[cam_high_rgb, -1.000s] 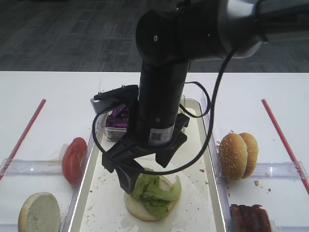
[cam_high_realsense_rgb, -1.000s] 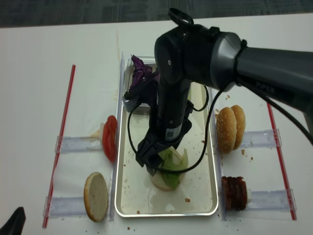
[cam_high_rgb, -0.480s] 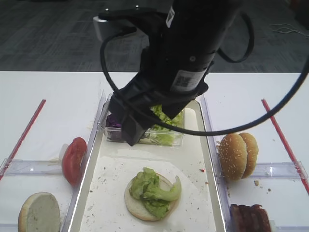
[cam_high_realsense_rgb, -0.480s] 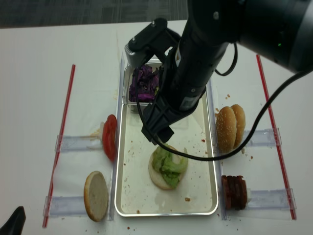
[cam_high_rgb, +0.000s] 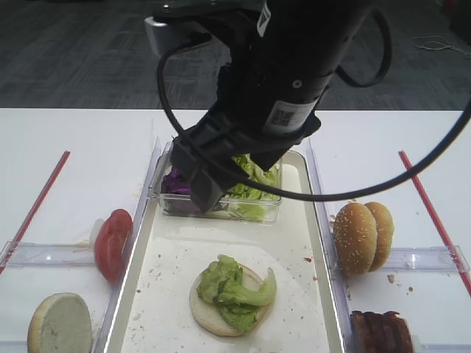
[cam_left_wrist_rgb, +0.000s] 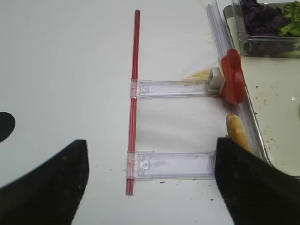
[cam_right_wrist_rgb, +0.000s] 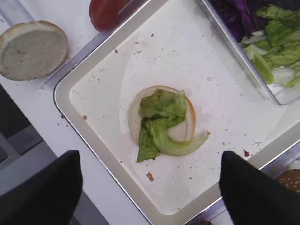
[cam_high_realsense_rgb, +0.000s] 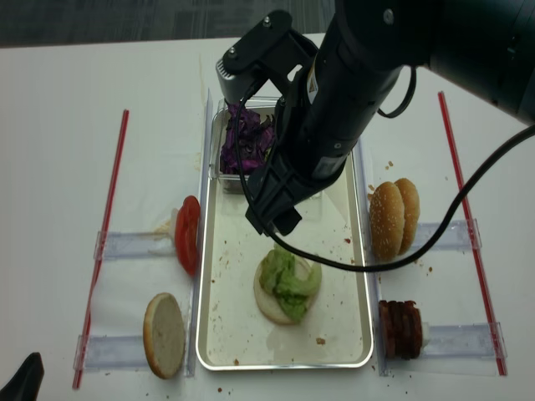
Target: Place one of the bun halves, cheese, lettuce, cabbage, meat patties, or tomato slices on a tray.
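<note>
Tray (cam_high_rgb: 298, 312), off-white and crumb-speckled, sits mid-table; one pale bun half (cam_high_rgb: 208, 312) lies flat on it at the near middle with ruffled light green lettuce (cam_high_rgb: 234, 288) draped on top. More lettuce (cam_high_rgb: 254, 184) and dark purple cabbage (cam_high_rgb: 174, 184) fill the tray's far end. Left of the tray: red tomato slices (cam_high_rgb: 112, 243) upright on edge, cut-face bun (cam_high_rgb: 60, 323) nearer; right: two sesame bun halves (cam_high_rgb: 363, 235) on edge, meat patties (cam_high_rgb: 381, 332) nearer.

Lettuce (cam_right_wrist_rgb: 159, 123) lies on a bun half (cam_right_wrist_rgb: 187, 123) in the crumb-speckled tray (cam_right_wrist_rgb: 93, 79). The pincer's (cam_right_wrist_rgb: 150, 192) dark fingertips (cam_right_wrist_rgb: 44, 197) stand wide apart, empty, above.
</note>
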Controlling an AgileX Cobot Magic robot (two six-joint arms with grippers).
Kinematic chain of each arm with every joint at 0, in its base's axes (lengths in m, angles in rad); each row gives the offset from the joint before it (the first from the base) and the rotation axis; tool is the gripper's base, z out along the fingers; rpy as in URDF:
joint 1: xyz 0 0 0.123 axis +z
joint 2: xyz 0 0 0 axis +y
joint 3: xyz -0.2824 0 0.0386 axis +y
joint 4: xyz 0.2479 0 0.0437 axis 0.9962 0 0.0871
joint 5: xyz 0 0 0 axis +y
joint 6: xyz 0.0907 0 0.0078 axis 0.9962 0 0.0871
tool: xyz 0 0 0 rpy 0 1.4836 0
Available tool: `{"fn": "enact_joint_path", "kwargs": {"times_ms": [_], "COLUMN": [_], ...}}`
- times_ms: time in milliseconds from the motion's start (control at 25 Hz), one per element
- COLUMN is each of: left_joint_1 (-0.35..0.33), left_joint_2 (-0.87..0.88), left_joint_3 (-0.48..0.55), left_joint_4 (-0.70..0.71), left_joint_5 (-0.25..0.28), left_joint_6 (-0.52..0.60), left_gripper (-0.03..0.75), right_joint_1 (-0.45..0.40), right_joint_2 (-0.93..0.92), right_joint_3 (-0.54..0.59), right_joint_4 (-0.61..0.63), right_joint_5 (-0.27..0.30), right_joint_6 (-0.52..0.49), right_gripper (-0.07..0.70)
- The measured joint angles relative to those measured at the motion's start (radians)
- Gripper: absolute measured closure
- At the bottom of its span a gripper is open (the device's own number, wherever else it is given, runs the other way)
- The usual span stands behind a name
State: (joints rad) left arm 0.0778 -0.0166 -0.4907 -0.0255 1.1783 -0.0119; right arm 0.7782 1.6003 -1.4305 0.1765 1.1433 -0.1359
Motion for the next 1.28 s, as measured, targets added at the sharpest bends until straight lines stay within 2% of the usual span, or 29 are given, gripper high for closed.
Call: {"fn": "enact_joint_path", "kwargs": {"times_ms": [320, 560, 720, 1080, 1280], "left_joint_1": [0.000, 0.000, 0.000, 0.000, 0.000], "left_joint_2": [0.000, 0.000, 0.000, 0.000, 0.000], "left_joint_3": [0.000, 0.000, 0.000, 0.000, 0.000], "left_joint_4": [0.000, 0.000, 0.000, 0.000, 0.000], "left_joint_5": [0.000, 0.000, 0.000, 0.000, 0.000], "left_joint_6": [0.000, 0.000, 0.000, 0.000, 0.000], "left_gripper": [0.169, 0.169, 0.169, 0.169, 0.169], "right_joint_1": [-0.010, -0.117, -0.250, -0.687, -0.807], "right_joint_2": [0.000, 0.000, 0.000, 0.021, 0.031], "right_joint_3": [0.000, 0.000, 0.000, 0.000, 0.000], "right_joint_4": [-0.066, -0.066, -0.068, -0.078, -0.078], "right_joint_5": [-0.013, -0.015, -0.015, -0.006, 0.001], "right_joint_6": [0.046, 0.057, 0.053, 0.070, 0.070], "right_gripper": [0.006, 0.006, 0.008, 0.016, 0.017]}}
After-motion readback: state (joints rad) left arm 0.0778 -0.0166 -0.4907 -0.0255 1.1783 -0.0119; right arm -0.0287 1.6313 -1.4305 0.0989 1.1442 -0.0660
